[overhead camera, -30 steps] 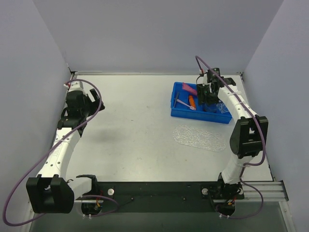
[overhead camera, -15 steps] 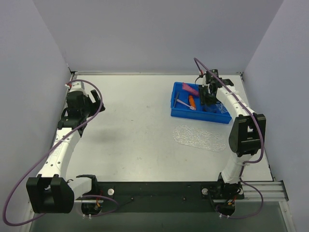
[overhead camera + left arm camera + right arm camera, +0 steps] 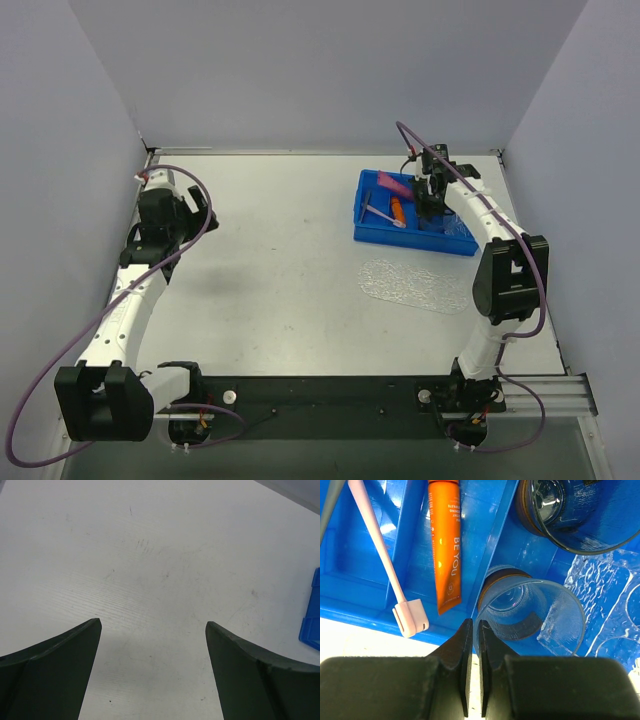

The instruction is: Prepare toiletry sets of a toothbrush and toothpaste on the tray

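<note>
The pale toothbrush (image 3: 375, 545) and the orange toothpaste (image 3: 445, 545) lie in neighbouring compartments of the blue bin (image 3: 360, 605). In the top view the toothbrush (image 3: 378, 213) and the orange tube (image 3: 397, 209) lie side by side, with the pink toothpaste (image 3: 392, 183) behind them. The clear bumpy tray (image 3: 415, 285) lies on the table in front of the bin. My right gripper (image 3: 474, 624) is down in the bin, shut on the rim of a clear cup (image 3: 535, 610), one finger outside the wall and one inside. My left gripper (image 3: 152, 625) hangs open over bare table at the far left (image 3: 195, 215).
A second clear cup (image 3: 570, 510) lies in the bin behind the first. Clear bumpy plastic (image 3: 615, 605) fills the bin's right end. The blue bin (image 3: 365, 228) sits at the back right, near the right wall. The table's left wall is close to my left arm.
The right gripper's jaws have closed onto the cup's rim, and the right arm has shifted slightly down and to the left. The left arm has not moved.
</note>
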{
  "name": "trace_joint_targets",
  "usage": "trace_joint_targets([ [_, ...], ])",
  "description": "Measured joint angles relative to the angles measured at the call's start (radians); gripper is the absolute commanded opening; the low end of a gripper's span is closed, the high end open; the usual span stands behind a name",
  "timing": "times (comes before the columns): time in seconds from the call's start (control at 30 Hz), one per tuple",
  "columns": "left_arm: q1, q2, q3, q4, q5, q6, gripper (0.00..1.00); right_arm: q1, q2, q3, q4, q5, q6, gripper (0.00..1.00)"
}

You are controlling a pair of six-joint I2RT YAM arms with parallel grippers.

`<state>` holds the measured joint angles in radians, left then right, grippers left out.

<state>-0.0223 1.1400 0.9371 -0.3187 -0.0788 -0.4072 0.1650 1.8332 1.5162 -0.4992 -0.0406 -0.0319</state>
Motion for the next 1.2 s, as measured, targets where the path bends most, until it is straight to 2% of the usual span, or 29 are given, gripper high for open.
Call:
trace_joint_targets([
  [0.8, 0.0, 0.001, -0.019, 0.002, 0.001, -0.028, 0.95, 0.007, -0.016, 0.001, -0.012, 0.018, -0.023, 0.0],
  [1.2, 0.0, 0.001, -0.026, 0.008, 0.006, -0.04, 0.95, 0.003, -0.09, 0.022, -0.048, 0.025, -0.033, 0.0],
])
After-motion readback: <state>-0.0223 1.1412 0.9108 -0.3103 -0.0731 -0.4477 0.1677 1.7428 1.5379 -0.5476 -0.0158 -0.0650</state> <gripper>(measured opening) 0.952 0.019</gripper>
